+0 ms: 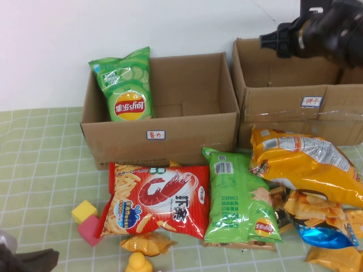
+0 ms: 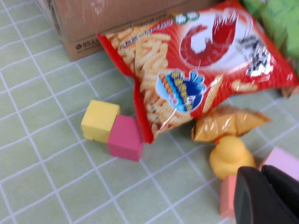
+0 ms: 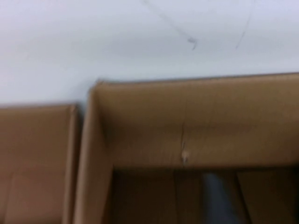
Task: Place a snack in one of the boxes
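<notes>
Cardboard dominates the back of the table: two open boxes stand side by side, and the left box (image 1: 170,139), its white sticker marked with red writing, serves as the landmark here. Leaning upright inside it against its left wall is the green Lay's bag (image 1: 126,85), its top poking above the rim, so the task looks essentially done. The bag probably stands that way because it was let go at the wall and slid down against it. The right gripper (image 1: 272,39) hangs up high above the taped box (image 1: 295,105) just right of the landmark; its fingers are not visible in any view, so I cannot tell how they stand, but nothing shows in its hold. The left gripper (image 2: 266,196) sits low and well in front of the landmark, closed on nothing, seemingly parked. In front of the landmark I count one red shrimp bag (image 1: 156,207), one green bag with a barcode (image 1: 235,198) to its right, and a large yellow bag (image 1: 306,164) beyond that atop a heap I cannot count. Near the shrimp bag sit one yellow block (image 2: 99,120), one pink block (image 2: 125,137) touching it, and one rubber duck (image 2: 230,156).
</notes>
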Robot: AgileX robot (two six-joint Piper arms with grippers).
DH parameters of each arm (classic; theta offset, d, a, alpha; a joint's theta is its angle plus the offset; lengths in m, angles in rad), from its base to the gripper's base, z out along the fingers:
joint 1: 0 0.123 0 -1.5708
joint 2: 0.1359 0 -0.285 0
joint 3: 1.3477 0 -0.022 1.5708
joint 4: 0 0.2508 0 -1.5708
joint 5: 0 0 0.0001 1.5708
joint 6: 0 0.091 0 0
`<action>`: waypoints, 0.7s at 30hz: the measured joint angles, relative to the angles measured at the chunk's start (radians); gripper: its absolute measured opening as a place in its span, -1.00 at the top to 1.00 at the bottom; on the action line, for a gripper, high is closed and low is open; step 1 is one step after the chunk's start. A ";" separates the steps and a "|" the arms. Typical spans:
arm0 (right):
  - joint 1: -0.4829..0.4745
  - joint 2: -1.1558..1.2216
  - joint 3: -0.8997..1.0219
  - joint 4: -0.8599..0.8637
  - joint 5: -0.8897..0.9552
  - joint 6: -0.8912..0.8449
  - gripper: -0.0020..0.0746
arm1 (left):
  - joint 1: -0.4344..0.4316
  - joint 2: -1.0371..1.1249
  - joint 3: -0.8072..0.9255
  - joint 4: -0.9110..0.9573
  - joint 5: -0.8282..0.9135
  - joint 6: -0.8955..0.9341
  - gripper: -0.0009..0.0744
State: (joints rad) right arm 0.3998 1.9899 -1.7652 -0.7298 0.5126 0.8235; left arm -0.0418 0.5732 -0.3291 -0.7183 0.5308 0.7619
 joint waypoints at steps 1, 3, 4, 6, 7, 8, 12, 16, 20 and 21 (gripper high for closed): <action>0.005 -0.019 0.000 0.066 0.025 -0.087 0.23 | 0.000 0.000 0.000 0.009 0.001 0.012 0.98; 0.018 -0.058 -0.002 0.194 0.089 -0.258 0.63 | 0.000 0.000 0.000 0.012 0.001 0.025 0.98; 0.026 -0.081 -0.002 0.266 0.135 -0.359 0.74 | 0.000 0.000 0.000 0.012 0.001 0.028 0.98; 0.037 -0.124 -0.007 0.391 0.240 -0.547 0.85 | 0.000 0.000 0.000 0.015 -0.001 0.032 0.98; 0.043 -0.143 -0.007 0.460 0.309 -0.648 0.89 | 0.000 0.000 0.000 0.015 -0.003 0.033 0.98; 0.045 -0.156 -0.009 0.525 0.380 -0.718 0.91 | 0.000 0.000 0.000 0.015 -0.005 0.033 0.98; 0.045 -0.228 0.029 0.669 0.552 -0.901 0.94 | 0.000 0.000 0.000 0.015 -0.007 0.034 0.98; 0.045 -0.374 0.157 0.721 0.498 -0.934 0.95 | 0.000 -0.017 0.000 -0.004 -0.006 0.038 0.98; 0.045 -0.526 0.319 0.743 0.422 -0.970 0.95 | 0.000 -0.022 0.000 -0.013 -0.003 0.038 0.98; 0.045 -0.568 0.371 0.748 0.407 -0.982 0.95 | 0.000 -0.022 0.000 -0.015 -0.005 0.038 0.98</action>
State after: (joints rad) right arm 0.4444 1.4216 -1.3947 0.0179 0.9194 -0.1590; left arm -0.0418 0.5514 -0.3290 -0.7336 0.5255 0.7998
